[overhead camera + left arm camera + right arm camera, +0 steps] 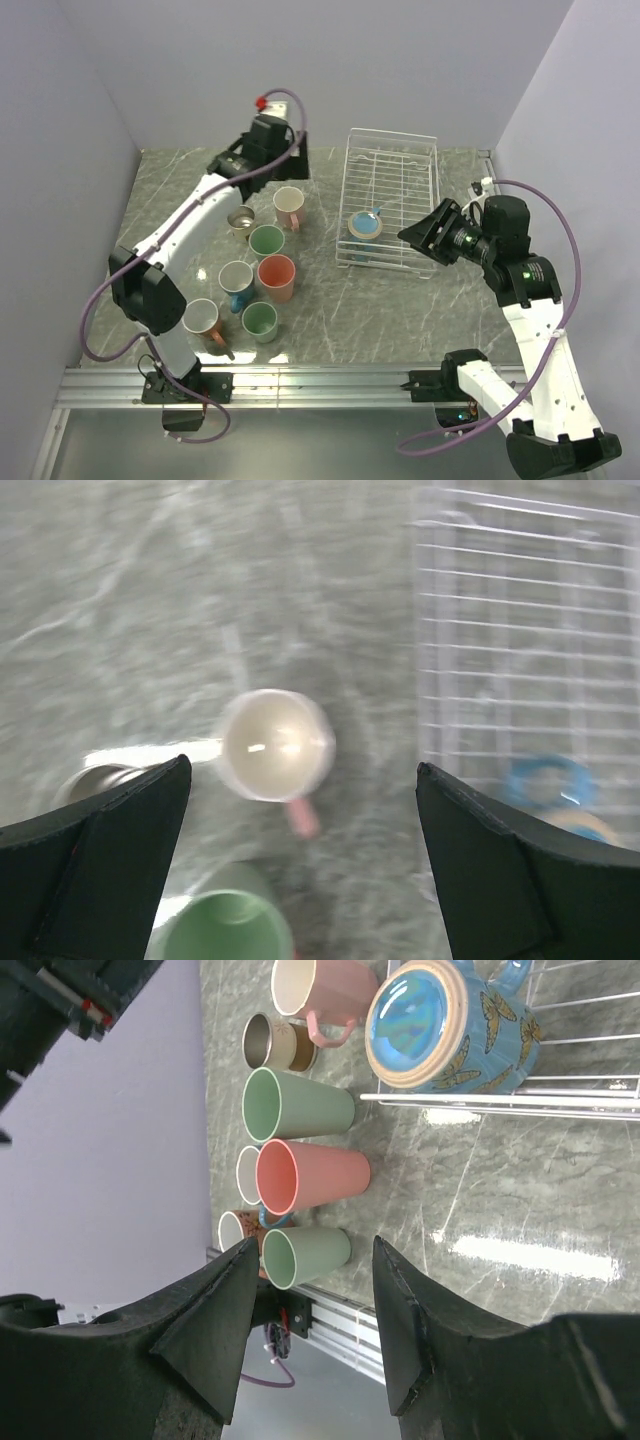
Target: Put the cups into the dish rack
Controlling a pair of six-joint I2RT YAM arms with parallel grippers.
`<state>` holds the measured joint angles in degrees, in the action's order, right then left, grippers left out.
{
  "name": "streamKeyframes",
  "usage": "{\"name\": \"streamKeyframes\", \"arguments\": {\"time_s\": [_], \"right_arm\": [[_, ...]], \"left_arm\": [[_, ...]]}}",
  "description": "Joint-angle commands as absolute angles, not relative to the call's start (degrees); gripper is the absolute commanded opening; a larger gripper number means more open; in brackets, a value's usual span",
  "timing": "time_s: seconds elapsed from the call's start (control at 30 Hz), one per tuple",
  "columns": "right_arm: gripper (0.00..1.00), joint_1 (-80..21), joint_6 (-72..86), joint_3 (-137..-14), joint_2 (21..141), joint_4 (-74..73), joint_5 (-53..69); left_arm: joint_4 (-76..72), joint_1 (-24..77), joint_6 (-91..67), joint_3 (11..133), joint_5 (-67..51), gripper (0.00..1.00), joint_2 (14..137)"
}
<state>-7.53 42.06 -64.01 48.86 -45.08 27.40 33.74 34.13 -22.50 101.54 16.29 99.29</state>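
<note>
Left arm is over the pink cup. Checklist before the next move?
1. Left gripper open: ok, jaws wide.
2. Pink cup lined up: ok, upright and roughly centred between the jaws in the left wrist view.
3. Neighbours clear: cannot tell; metal cup and green cup stand close, and the wrist view is blurred.
4. Room in rack: ok, only the blue cup in it, at the near end.
5. Right gripper out of the way: ok, empty, by the rack's near right corner.
</note>
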Motion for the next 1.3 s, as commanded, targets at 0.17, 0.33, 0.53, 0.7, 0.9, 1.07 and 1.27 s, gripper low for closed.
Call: {"name": "streamKeyframes", "arguments": {"time_s": [0.17,0.33,0.53,0.7,0.9,1.07,1.27], "right_arm": [[0.56,-7.82,40.61,-63.37,48.78,-43.94,26.19],[0.56,-7.91,39.82,-63.72,50.09,-44.21,25.75],[0.56,-7.91,38.85,-64.86,51.77,-44.74,25.4],[0.56,-8.09,37.71,-66.17,53.69,-45.17,24.7],[0.56,-8.7,37.0,-68.11,55.72,-45.18,24.17],[0.56,-9.14,36.65,-68.29,55.99,-45.26,23.38],[0.56,-9.49,36.48,-68.55,55.81,-45.09,23.12]], "left_arm": [[41.04,26.03,-24.17,102.39,12.32,0.97,104.5],[40.25,24.87,-23.38,101.16,9.14,0.85,107.83],[39.12,24.17,-23.91,100.46,9.58,0.72,111.44],[38.5,23.03,-24.0,101.25,7.65,0.58,114.16],[39.55,22.85,-23.91,103.53,7.3,0.5,117.95],[38.41,22.5,-23.99,103.36,4.93,0.25,118.92],[37.79,21.97,-25.13,105.11,3.61,0.0,117.6]]}}
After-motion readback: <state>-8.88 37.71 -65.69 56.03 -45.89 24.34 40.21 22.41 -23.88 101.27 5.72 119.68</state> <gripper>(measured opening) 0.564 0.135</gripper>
